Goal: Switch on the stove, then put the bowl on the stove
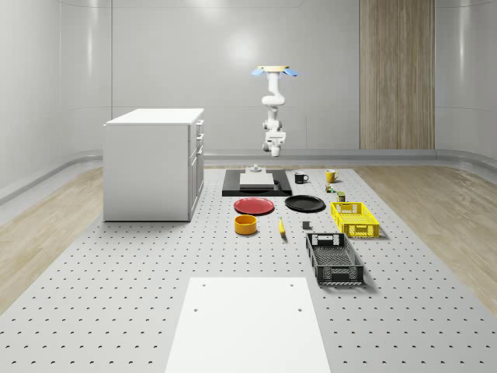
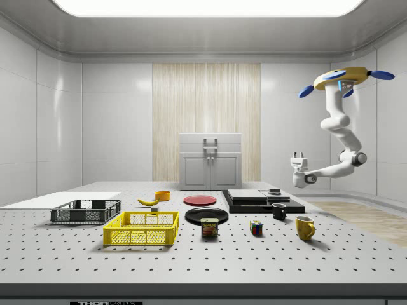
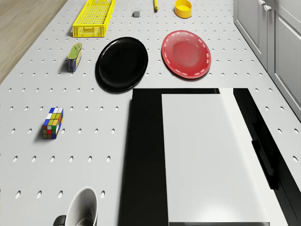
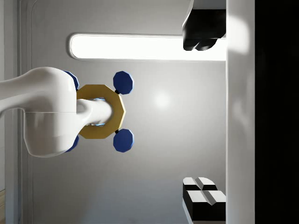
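Observation:
The stove (image 1: 257,183) is a black slab with a pale top plate (image 3: 211,155), standing at the table's far middle. A small knob block (image 2: 275,190) sits on it. The orange bowl (image 1: 246,224) rests on the table in front of the stove, beyond the red plate (image 3: 186,53) in the drone view, where the bowl (image 3: 183,8) is empty. The drone (image 1: 273,71) hovers high over the stove's far side. Its arm hangs down, and the gripper (image 2: 297,170) stays in the air above the stove's far edge. In the wrist view the gripper (image 4: 204,116) is open, fingers (image 4: 201,35) wide apart, holding nothing.
A black plate (image 1: 304,203), a yellow basket (image 1: 355,218), a black basket (image 1: 334,258) and a banana (image 1: 281,227) lie in front of the stove. Two mugs (image 1: 300,178), a can (image 3: 74,57) and a Rubik's cube (image 3: 52,122) stand beside it. A white cabinet (image 1: 155,163) rises at the whole-scene view's left.

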Controlling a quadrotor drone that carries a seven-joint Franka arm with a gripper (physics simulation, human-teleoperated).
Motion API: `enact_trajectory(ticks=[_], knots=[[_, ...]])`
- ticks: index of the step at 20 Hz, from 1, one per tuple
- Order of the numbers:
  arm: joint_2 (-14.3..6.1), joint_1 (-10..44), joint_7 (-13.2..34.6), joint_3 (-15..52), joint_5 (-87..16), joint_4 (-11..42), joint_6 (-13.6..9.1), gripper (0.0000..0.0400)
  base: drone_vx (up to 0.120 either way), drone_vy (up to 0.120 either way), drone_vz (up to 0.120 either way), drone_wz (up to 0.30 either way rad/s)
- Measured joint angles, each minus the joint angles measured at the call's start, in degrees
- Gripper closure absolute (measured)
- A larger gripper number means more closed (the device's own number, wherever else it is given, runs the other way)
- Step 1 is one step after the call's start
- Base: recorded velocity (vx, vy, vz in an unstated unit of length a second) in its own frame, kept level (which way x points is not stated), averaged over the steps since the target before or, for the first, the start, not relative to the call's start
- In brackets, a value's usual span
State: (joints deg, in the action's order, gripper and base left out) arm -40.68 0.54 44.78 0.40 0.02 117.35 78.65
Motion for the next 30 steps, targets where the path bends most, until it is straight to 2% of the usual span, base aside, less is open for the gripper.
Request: enact_trajectory(ticks=[7,20,25,30], knots=[[-0.2,0.1,0.0,0.3,-0.4,0.2,0.3,0.0,0.12,-0.12,0.0,0.0],[-0.7,1.1,0.6,3.6,-5.0,0.8,0.9,0.0,0.018,-0.12,0.0,0.0],[-1.0,2.6,1.6,8.4,-11.8,1.7,1.3,0.0,0.0,-0.12,0.0,0.0],[-2.0,6.0,3.8,18.7,-26.7,5.6,2.0,0.0,0.0,-0.096,-0.088,0.0]])
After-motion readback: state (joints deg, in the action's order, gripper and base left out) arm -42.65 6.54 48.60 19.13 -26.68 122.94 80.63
